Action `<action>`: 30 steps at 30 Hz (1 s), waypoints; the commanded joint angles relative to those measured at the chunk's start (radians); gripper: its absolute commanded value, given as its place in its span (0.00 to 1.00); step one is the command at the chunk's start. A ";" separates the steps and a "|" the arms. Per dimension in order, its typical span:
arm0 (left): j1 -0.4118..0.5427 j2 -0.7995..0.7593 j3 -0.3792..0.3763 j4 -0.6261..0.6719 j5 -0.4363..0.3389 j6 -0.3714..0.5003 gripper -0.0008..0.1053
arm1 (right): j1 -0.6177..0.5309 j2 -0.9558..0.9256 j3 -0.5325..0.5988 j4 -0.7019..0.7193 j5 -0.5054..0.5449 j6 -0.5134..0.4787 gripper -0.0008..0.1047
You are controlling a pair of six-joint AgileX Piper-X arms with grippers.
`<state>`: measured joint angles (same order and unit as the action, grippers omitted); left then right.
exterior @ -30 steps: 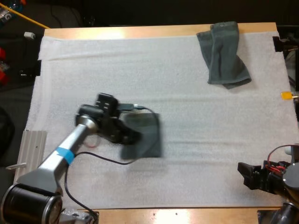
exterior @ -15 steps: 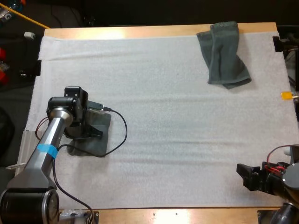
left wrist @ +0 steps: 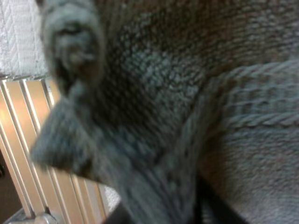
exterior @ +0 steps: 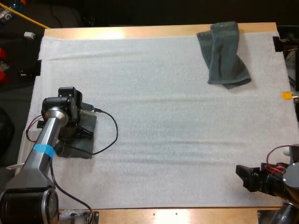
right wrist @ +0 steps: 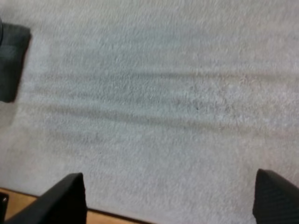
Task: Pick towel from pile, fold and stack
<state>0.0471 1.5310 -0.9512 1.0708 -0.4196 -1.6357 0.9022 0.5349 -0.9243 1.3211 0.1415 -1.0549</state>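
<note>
folded towel (exterior: 85, 145), flat grey terry rectangle, pinched in left hand (exterior: 80, 131), right hand (right wrist: 169, 186) spread wide, empty

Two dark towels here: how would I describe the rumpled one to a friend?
Find the white mat on the wooden table and go to its far right corner. The crumpled dark grey-green towel lies there alone, long and creased. The other, a flat folded towel, sits at the mat's left edge in the left gripper.

A white mat (exterior: 177, 140) covers most of the wooden bench (exterior: 140, 31); a pale slatted panel (exterior: 29, 141) lies just beside the mat's near-left edge.
</note>
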 commanded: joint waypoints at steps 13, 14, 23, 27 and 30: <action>-0.001 -0.054 -0.009 0.029 0.054 -0.031 0.62 | 0.001 -0.005 -0.007 -0.001 -0.028 0.005 0.68; -0.001 -0.063 -0.009 0.032 0.084 -0.035 0.62 | 0.001 -0.005 -0.007 -0.001 -0.028 0.005 0.68; 0.027 -0.081 0.028 -0.006 0.325 -0.031 0.62 | 0.001 -0.005 -0.007 -0.001 -0.028 0.005 0.68; 0.094 -0.081 0.075 -0.050 0.371 -0.047 0.62 | 0.001 -0.005 -0.007 -0.001 -0.028 0.005 0.68; 0.132 -0.081 0.108 -0.078 0.465 -0.049 0.62 | 0.001 -0.005 -0.007 -0.001 -0.026 0.005 0.68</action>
<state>0.1813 1.4521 -0.8409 0.9919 0.0265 -1.6749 0.9022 0.5349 -0.9243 1.3211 0.1178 -1.0549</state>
